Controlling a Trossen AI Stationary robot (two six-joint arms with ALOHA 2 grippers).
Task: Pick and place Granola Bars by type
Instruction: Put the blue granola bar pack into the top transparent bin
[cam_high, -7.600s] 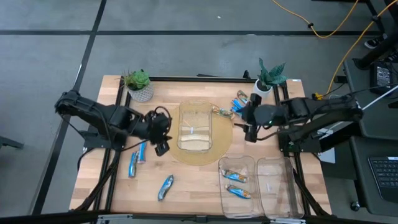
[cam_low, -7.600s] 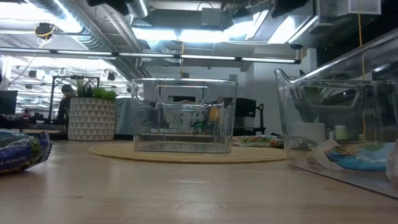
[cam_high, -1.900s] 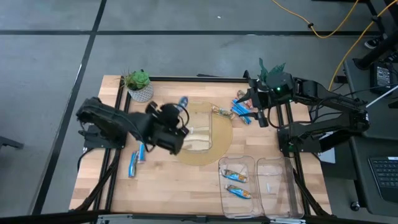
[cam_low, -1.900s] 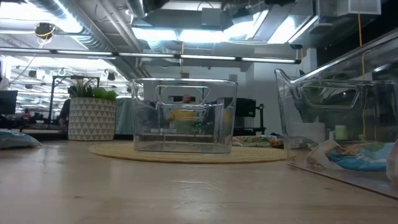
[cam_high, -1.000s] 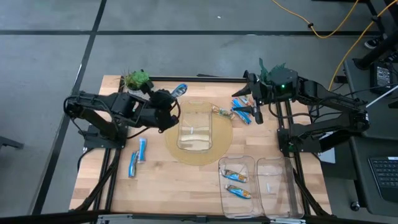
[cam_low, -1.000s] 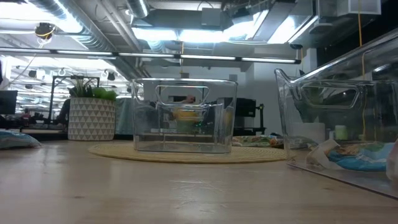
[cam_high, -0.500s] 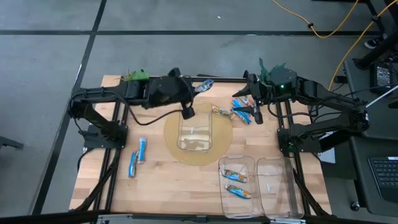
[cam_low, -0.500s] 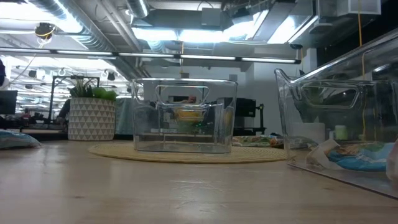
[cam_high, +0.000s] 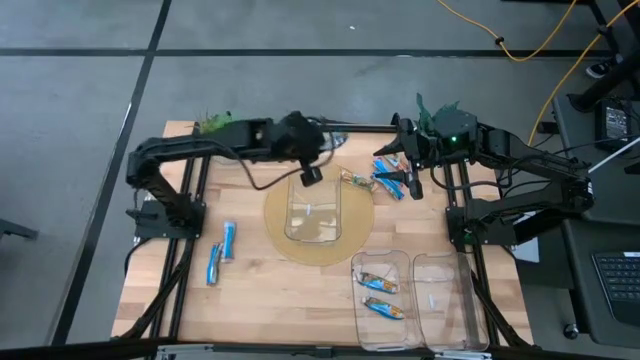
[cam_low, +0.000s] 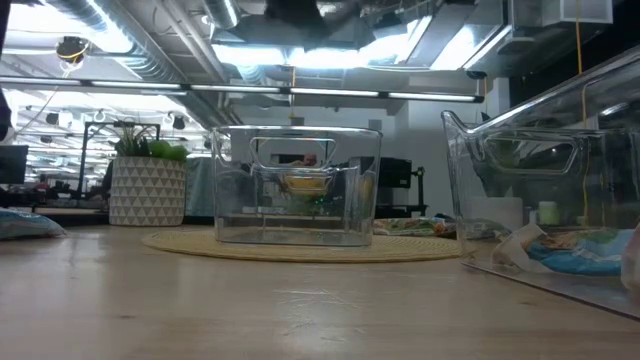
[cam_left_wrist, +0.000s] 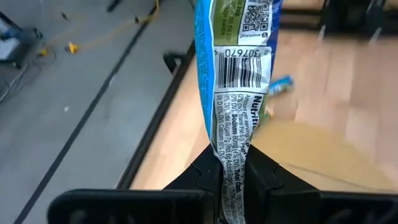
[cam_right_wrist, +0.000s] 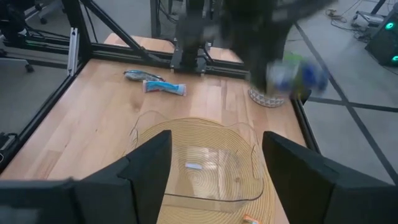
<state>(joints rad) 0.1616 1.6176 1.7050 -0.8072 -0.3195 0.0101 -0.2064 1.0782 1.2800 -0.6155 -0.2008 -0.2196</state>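
Left gripper (cam_left_wrist: 231, 177): jaws pinched crinkly blue foil-wrapped granola bar (cam_left_wrist: 236, 74) | Right gripper (cam_right_wrist: 211, 180): jaws spread above round woven mat (cam_right_wrist: 205, 140)

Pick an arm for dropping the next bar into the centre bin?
Left. The left gripper is shut on a blue bar, by the centre bin. The right gripper, open and empty, waits near the back-right bars.

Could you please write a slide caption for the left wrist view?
Left claw shut on a blue granola bar, held above the wooden table.
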